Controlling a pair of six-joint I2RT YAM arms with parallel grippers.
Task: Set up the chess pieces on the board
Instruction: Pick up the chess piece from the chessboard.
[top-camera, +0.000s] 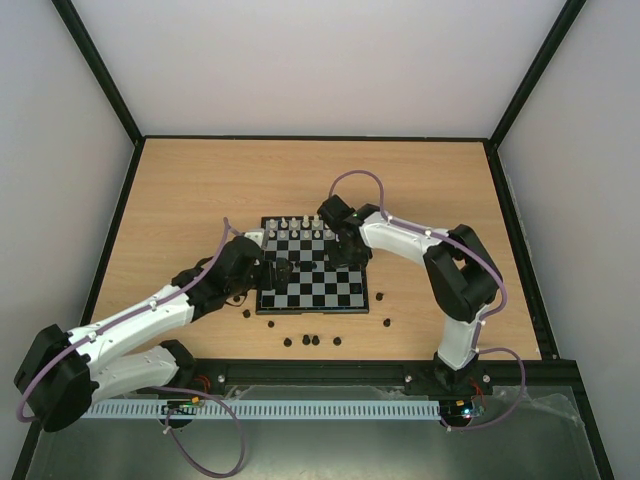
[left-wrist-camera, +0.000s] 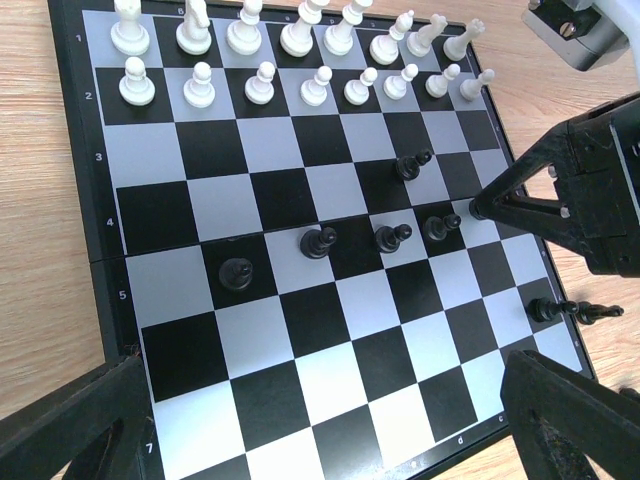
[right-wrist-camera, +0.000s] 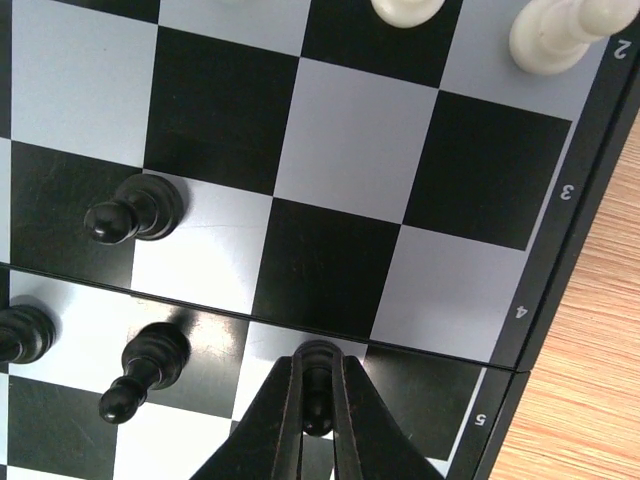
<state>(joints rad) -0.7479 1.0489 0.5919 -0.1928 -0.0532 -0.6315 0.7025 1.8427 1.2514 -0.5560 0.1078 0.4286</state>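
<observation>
The board lies mid-table. White chess pieces fill its two far rows. Several black pawns stand loosely around the middle ranks. My right gripper is shut on a black pawn that stands upright on a light square by the board's centre fold, close to the right edge. The left wrist view shows that gripper's tip down at the board. My left gripper hovers open over the near rows, with nothing between its fingers.
Several black pieces lie scattered on the wooden table in front of the board, and two more lie to its right. One black piece is at the board's right rim. Both arms crowd the board.
</observation>
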